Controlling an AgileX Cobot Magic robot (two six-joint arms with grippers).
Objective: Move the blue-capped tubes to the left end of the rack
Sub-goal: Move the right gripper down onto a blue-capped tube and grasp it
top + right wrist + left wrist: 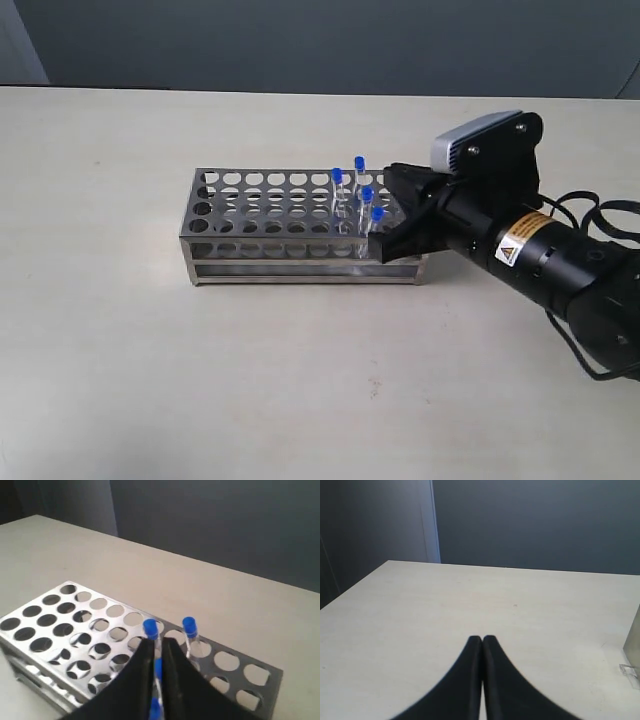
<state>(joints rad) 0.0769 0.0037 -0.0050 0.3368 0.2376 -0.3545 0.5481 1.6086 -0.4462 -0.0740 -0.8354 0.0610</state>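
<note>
The steel rack [300,238] stands mid-table, its long side facing the exterior camera. Four blue-capped tubes stand upright in holes at its right end: two at the back [337,176] [359,162] and two nearer [367,194] [376,213]. My right gripper [395,212] reaches in from the right over that end. In the right wrist view its fingers [160,642] are closed to a narrow gap showing a tube [158,669], with another cap [155,710] lower in the gap. Two tubes [150,627] [189,625] stand beyond the tips. My left gripper [482,639] is shut and empty over bare table.
The rack's [265,680] holes toward its left end stand empty. The pale table [150,380] spreads around the rack; a dark wall runs behind it. The right arm and its cables [590,290] fill the right side. A grey edge [634,640] shows in the left wrist view.
</note>
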